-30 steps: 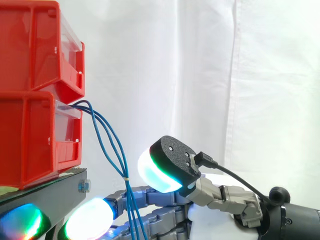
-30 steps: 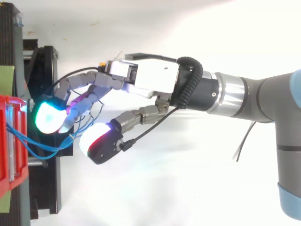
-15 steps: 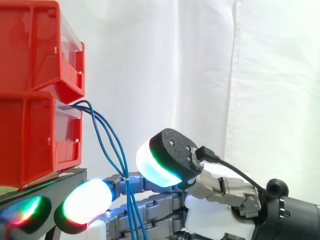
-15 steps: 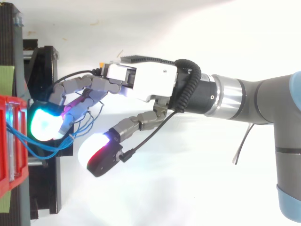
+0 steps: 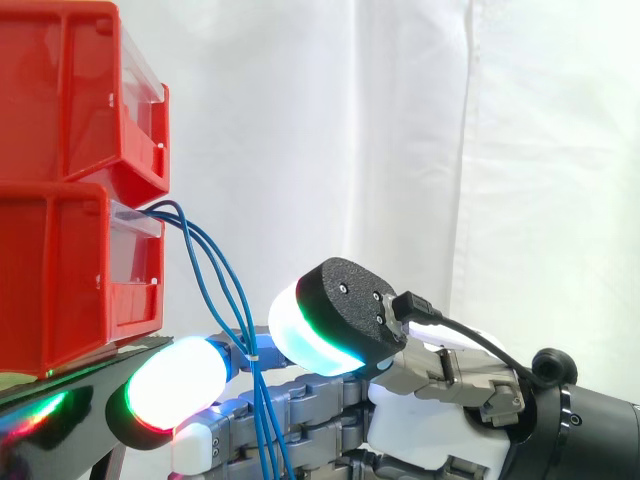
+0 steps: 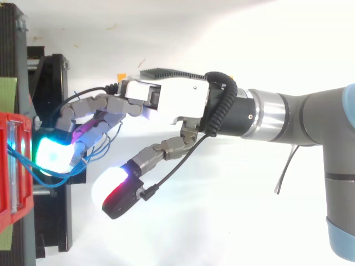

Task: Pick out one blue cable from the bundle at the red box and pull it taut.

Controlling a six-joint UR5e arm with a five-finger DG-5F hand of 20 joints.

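Observation:
A bundle of thin blue cables (image 5: 214, 272) comes out of the lower red bin (image 5: 60, 270) and droops down in front of the stand. A pale tie (image 5: 254, 355) gathers the strands lower down. My hand (image 6: 177, 101) reaches in from the right with its fingers stretched toward the bin. The strands run down across the fingers (image 5: 300, 405) in the side view. From above, the cable loops (image 6: 40, 174) lie just under the glowing fingertips (image 6: 52, 155). The thumb (image 6: 113, 189) stands spread well apart from the fingers, nothing pinched between them.
A second red bin (image 5: 70, 90) sits stacked on the lower one. Both rest on the black stand (image 6: 55, 221), whose front edge lies right under my fingertips. A white curtain hangs behind.
The hand has crept left toward the bins and risen a little. The fingertips now overlap the stand's edge at the cable loops. The thumb has moved slightly closer to the fingers.

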